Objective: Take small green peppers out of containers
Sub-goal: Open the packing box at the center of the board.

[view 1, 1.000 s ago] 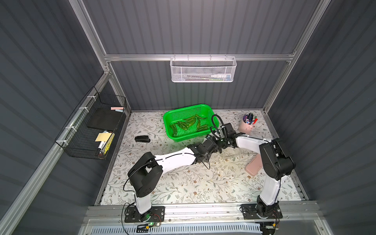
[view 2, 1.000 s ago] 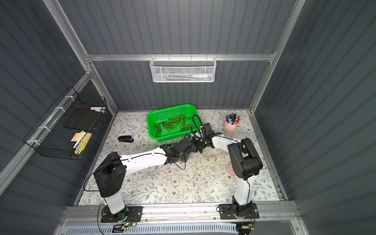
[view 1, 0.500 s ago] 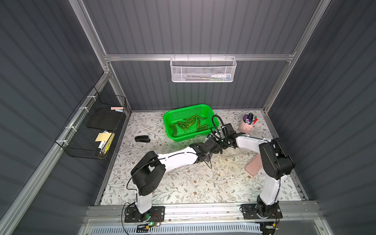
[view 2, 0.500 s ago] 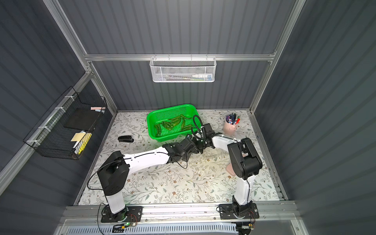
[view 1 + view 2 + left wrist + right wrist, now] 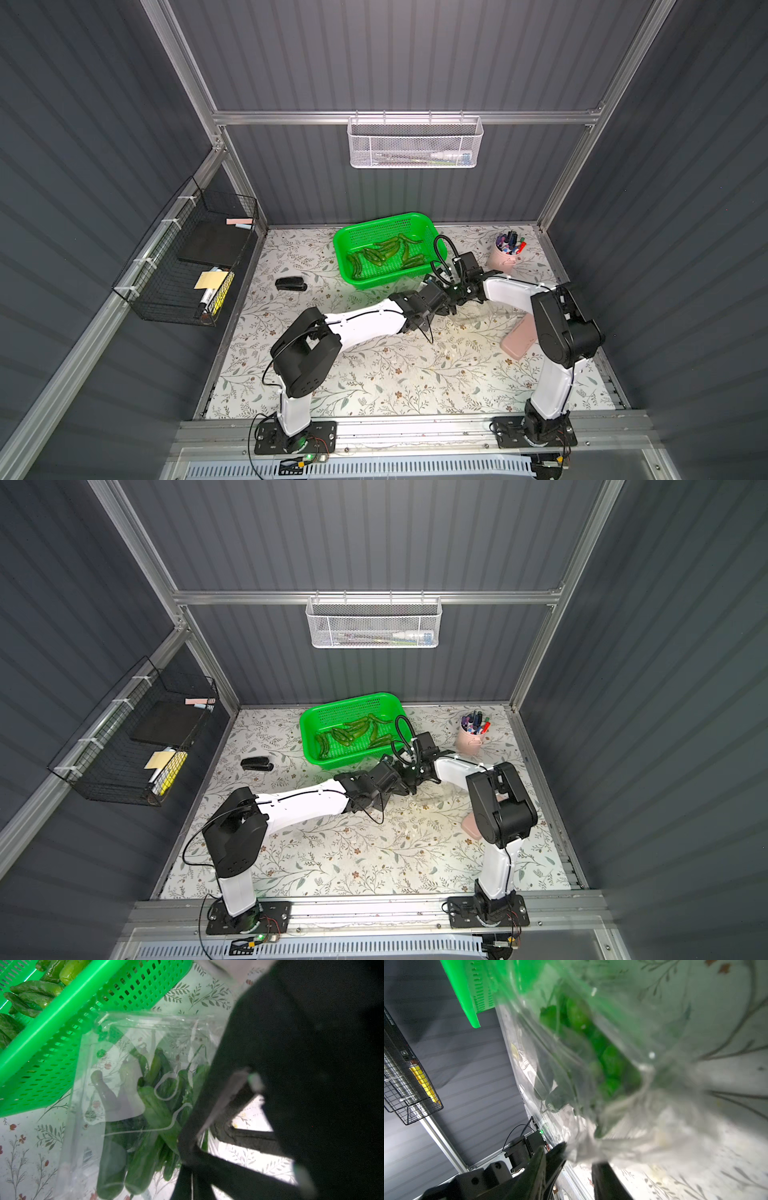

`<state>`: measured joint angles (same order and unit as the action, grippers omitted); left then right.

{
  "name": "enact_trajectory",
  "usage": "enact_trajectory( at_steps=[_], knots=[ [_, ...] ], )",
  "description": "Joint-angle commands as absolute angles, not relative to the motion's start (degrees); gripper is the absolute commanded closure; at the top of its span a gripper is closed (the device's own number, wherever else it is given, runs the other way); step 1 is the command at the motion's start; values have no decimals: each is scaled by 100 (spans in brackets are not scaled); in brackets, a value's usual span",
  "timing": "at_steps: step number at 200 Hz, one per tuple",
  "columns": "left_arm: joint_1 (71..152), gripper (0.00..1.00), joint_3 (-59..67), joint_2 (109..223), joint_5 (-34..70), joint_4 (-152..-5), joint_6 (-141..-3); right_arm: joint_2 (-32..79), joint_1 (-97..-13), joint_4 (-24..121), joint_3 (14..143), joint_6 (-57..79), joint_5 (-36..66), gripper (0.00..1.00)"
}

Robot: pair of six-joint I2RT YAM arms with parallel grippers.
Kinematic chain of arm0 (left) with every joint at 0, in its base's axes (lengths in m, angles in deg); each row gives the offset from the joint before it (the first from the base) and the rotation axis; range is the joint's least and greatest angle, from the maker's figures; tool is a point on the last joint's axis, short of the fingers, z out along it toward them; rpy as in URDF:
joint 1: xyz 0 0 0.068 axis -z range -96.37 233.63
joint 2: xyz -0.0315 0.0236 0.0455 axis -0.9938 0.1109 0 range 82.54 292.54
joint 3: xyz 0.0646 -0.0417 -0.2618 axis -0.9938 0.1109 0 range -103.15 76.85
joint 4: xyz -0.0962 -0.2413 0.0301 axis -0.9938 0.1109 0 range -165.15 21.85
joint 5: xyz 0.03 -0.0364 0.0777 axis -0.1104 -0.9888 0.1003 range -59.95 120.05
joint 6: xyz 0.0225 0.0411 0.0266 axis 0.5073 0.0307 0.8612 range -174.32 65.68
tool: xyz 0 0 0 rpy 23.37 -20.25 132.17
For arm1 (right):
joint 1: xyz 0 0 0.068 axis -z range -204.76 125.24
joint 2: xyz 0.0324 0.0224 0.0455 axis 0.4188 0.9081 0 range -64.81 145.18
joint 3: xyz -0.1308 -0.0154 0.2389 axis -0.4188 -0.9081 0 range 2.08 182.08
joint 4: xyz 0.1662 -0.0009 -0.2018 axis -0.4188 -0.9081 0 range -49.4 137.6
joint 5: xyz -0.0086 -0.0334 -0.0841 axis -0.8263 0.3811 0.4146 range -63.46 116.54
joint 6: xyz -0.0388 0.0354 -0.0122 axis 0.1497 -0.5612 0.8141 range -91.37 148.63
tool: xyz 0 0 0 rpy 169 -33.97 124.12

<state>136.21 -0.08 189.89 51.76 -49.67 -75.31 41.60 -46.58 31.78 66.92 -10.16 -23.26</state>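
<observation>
Clear, thin, crinkled plastic bag (image 5: pixel 116 1076) noted, glossy curved green peppers (image 5: pixel 149 1105) packed inside; left pincer (image 5: pixel 446 303) pressed together, right pincer (image 5: pixel 579 1159) spread about its rim.

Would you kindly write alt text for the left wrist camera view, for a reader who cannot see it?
A clear plastic bag packed with slim green peppers lies on a floral table, close beside a bright green basket holding loose peppers. Dark, blurred robot hardware covers much of the view.
</observation>
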Motion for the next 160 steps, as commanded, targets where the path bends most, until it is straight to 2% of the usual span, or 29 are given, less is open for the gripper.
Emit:
enact_trajectory(
  at_steps=[1,19,53,160],
  knots=[
    [13568,100,-129,19133,5387,-4860,-7585,3807,-4642,2570,6764,-722,-2277,58],
    [13570,100,-133,19144,5387,-4868,-7585,3650,-4614,2340,6774,-605,-2155,55],
    [13575,100,-156,19153,5378,-4869,-7541,3477,-4561,2024,6657,-530,-1691,56],
    [13575,100,-198,19139,5264,-4874,-7407,4288,-4550,2785,6765,-896,-1911,59]
  ],
)
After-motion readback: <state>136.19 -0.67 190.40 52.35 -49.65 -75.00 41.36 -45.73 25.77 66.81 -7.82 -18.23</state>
